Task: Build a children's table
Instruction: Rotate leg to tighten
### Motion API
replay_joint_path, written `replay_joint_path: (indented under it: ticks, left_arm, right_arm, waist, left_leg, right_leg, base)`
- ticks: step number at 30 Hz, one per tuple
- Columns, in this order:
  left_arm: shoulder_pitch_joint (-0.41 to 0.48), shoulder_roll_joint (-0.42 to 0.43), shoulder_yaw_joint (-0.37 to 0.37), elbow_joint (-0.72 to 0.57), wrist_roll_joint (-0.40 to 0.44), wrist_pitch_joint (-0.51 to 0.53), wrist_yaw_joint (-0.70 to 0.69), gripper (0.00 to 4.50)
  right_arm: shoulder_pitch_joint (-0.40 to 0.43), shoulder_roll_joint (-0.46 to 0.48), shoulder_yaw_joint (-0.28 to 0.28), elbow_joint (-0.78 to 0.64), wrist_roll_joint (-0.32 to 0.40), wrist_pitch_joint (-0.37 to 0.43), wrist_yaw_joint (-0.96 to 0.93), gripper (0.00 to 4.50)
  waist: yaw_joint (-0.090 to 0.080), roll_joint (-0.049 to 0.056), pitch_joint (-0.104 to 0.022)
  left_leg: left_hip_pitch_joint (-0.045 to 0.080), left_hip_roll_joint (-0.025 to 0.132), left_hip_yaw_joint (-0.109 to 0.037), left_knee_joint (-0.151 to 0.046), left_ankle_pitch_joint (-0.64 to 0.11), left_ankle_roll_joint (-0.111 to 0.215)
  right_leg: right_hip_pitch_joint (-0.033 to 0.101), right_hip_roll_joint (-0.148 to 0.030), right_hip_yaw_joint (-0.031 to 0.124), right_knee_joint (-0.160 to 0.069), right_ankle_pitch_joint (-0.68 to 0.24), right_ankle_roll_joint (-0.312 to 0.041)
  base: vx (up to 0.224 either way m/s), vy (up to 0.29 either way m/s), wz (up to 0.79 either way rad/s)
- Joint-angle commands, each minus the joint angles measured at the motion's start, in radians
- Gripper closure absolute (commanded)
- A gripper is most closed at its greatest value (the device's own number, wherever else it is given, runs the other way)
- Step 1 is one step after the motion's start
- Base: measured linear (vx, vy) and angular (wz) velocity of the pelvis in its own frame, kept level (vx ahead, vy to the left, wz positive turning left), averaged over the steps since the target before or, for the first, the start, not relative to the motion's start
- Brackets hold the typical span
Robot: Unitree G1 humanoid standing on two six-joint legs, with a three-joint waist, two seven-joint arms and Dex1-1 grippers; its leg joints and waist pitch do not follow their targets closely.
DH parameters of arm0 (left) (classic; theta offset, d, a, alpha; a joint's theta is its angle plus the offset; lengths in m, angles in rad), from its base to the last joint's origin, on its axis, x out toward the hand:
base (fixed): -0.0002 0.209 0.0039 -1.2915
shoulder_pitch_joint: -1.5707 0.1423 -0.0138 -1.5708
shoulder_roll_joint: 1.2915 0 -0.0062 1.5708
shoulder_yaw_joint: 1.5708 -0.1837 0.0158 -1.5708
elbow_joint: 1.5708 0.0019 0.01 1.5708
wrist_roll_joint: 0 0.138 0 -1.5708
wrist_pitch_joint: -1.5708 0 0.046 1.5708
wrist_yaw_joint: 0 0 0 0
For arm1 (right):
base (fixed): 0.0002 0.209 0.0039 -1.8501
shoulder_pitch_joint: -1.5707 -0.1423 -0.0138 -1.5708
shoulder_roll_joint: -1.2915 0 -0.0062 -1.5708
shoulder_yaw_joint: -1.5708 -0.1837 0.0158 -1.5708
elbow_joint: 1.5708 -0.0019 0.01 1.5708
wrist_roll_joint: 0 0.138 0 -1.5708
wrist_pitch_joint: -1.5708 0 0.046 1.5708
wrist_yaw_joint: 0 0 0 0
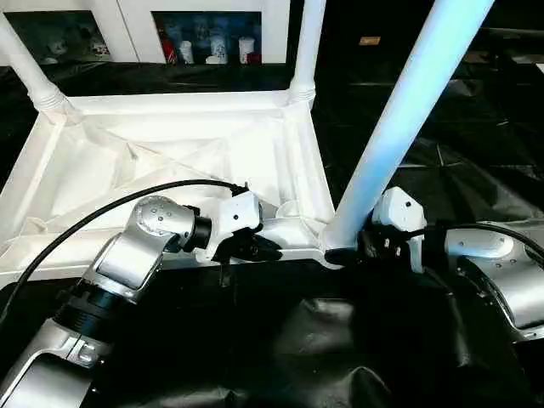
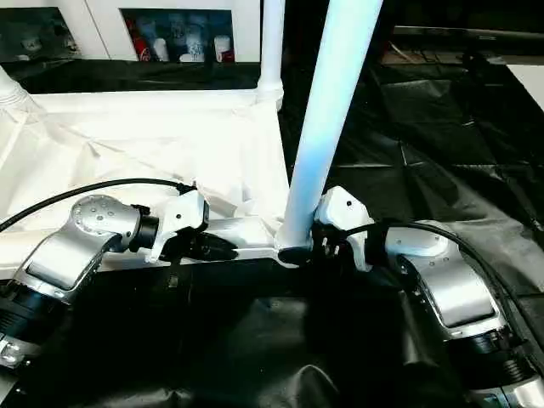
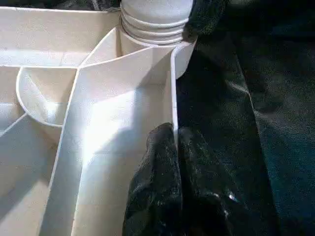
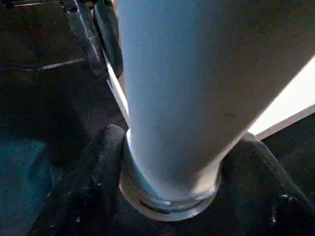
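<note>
**Two claws working at the near rim of an upturned children's table**

A white tabletop (image 1: 170,161) is lying upside down on a surface covered in black sheeting (image 1: 340,357), its ribbed, X-braced underside facing up. Three white tubular legs are standing in its corner sockets: one at the far left corner (image 1: 25,72), one at the far right corner (image 1: 306,47), and a large one at the near right corner (image 1: 399,119), leaning slightly to the right.

The left claw (image 1: 246,248) is pinching the tabletop's near rim, its black fingers (image 3: 162,196) pressed together on the thin wall. The right claw (image 1: 361,246) is sitting at the base of the near right leg, a finger (image 4: 93,187) on each side of the flared end; whether it is gripping or merely surrounding the leg cannot be told.

A white cabinet (image 1: 127,25) is standing behind.
</note>
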Motion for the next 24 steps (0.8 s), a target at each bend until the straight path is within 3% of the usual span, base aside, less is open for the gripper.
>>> replay_joint_path:
  ticks: [1,8,12,13,16,18,19,20,23,24]
  left_arm:
    - [0.006,-0.007,-0.027,-0.034,-0.021,-0.012,-0.031,4.50]
    - [0.003,-0.018,-0.021,-0.023,-0.016,0.007,-0.005,4.50]
    - [-0.011,-0.063,-0.020,0.016,0.019,0.037,0.084,4.50]
    - [-0.016,-0.080,-0.021,0.030,0.025,0.048,0.109,4.50]
    - [-0.034,-0.162,-0.029,0.083,0.036,0.090,0.186,4.50]
    - [-0.042,-0.188,-0.031,0.101,0.042,0.105,0.215,4.50]
    - [-0.063,-0.245,-0.034,0.143,0.061,0.137,0.286,4.50]
    - [-0.063,-0.245,-0.034,0.143,0.061,0.137,0.286,4.50]
    - [-0.104,-0.314,-0.044,0.222,0.099,0.150,0.372,4.50]
    - [-0.120,-0.332,-0.049,0.251,0.115,0.146,0.391,4.50]
  right_arm:
    - [-0.003,-0.004,0.012,0.010,0.007,-0.002,0.015,1.87]
    - [0.005,0.063,-0.011,0.018,0.009,0.053,-0.088,1.89]
    - [0.012,0.179,-0.044,0.028,-0.003,0.136,-0.269,1.89]
    - [0.013,0.223,-0.055,0.028,-0.006,0.162,-0.329,1.89]
    - [-0.010,0.435,-0.129,0.065,-0.033,0.290,-0.627,1.89]
    - [-0.019,0.472,-0.128,0.087,-0.057,0.287,-0.686,1.89]
    - [-0.039,0.545,-0.124,0.135,-0.089,0.252,-0.782,1.96]
    - [-0.039,0.545,-0.124,0.135,-0.089,0.252,-0.782,2.00]
    - [-0.072,0.628,-0.098,0.187,-0.141,0.226,-0.901,2.04]
    - [-0.083,0.651,-0.084,0.202,-0.157,0.222,-0.929,2.05]
  waist:
    - [0.001,-0.007,-0.083]
    - [0.000,-0.008,-0.083]
    - [-0.007,-0.008,-0.074]
    - [-0.008,-0.004,-0.071]
    - [-0.014,-0.001,-0.071]
    - [-0.019,-0.002,-0.072]
    - [-0.023,-0.003,-0.071]
    - [-0.024,0.001,-0.068]
    - [-0.025,-0.002,-0.064]
    - [-0.024,-0.003,-0.063]
  left_leg:
    - [0.012,0.050,-0.020,-0.047,-0.065,0.134]
    - [0.011,0.050,-0.020,-0.047,-0.065,0.134]
    - [0.013,0.045,-0.022,-0.051,-0.135,0.077]
    - [0.012,0.044,-0.023,-0.053,-0.149,0.063]
    - [0.011,0.042,-0.028,-0.059,-0.165,0.028]
    - [0.018,0.042,-0.032,-0.062,-0.191,0.002]
    - [0.020,0.042,-0.029,-0.063,-0.196,-0.002]
    - [0.021,0.042,-0.027,-0.063,-0.208,-0.003]
    - [0.023,0.039,-0.030,-0.068,-0.250,-0.014]
    - [0.030,0.039,-0.029,-0.068,-0.266,-0.013]
  right_leg:
    - [0.074,-0.079,0.054,-0.045,-0.107,-0.271]
    - [0.073,-0.079,0.053,-0.046,-0.118,-0.271]
    - [0.066,-0.079,0.052,-0.064,-0.280,-0.228]
    - [0.064,-0.080,0.053,-0.068,-0.320,-0.212]
    - [0.059,-0.078,0.051,-0.072,-0.359,-0.188]
    - [0.057,-0.078,0.048,-0.076,-0.387,-0.175]
    - [0.055,-0.077,0.051,-0.075,-0.363,-0.179]
    - [0.050,-0.077,0.053,-0.078,-0.367,-0.181]
    - [0.049,-0.077,0.052,-0.086,-0.432,-0.151]
    - [0.044,-0.078,0.053,-0.092,-0.455,-0.135]
  base:
    - [0.000,0.000,0.00]
    - [0.000,0.000,0.00]
    - [0.000,0.000,0.00]
    - [0.000,0.000,0.00]
    - [0.000,0.000,0.00]
    - [0.000,0.000,0.00]
    - [0.000,0.000,0.00]
    - [0.000,0.000,0.00]
    - [0.000,0.000,0.00]
    - [0.000,0.000,0.00]
